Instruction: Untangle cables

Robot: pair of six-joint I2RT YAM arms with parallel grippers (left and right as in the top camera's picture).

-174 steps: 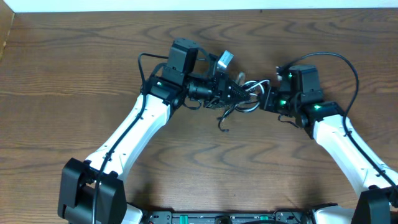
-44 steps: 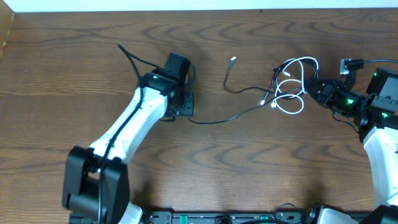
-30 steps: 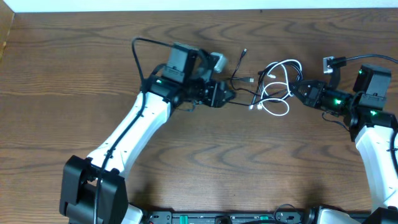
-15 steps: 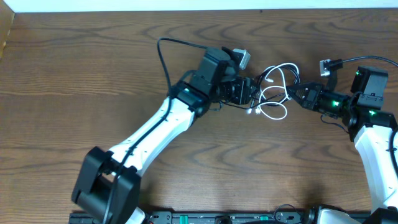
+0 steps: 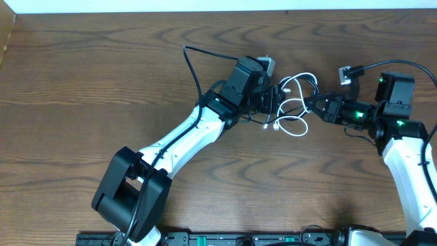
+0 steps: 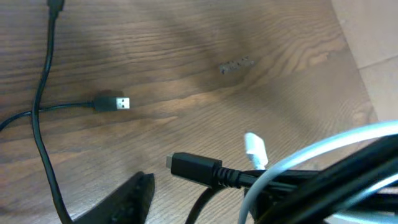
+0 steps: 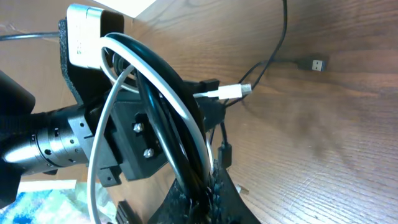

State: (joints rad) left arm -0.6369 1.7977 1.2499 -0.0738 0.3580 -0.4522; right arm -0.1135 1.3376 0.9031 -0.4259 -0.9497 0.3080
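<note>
- Jaws first: on the left gripper (image 5: 271, 100) they can't be read. Only one finger (image 6: 138, 198) is caught in the left wrist view, so gaping or pinched on a strand can't be told. The gripper itself is parked right against the left side of the cables (image 7: 177, 115).
- Black cable (image 6: 65, 107): one loose end with a USB plug (image 6: 114, 102) hangs in the air above the table (image 5: 82, 82), near the bundle but apart from it. A second black plug (image 6: 193, 167) and a white plug (image 6: 255, 149) are seen poking out of the bundle, just beside that finger.
- White cable (image 6: 336, 140) is looped a few times in the middle and wound in with the black one. The loops are fanned out leftwards from the right jaws toward the left gripper.
- Right gripper (image 5: 317, 106) is clamped tight on the cables, and both colours can be seen running into its jaws in the right wrist view.
- Best guess for the next move: the free plug ends are nearer the left gripper, so that arm is the handier one. The whole bundle would need to be taken, and the right gripper would then let go.
</note>
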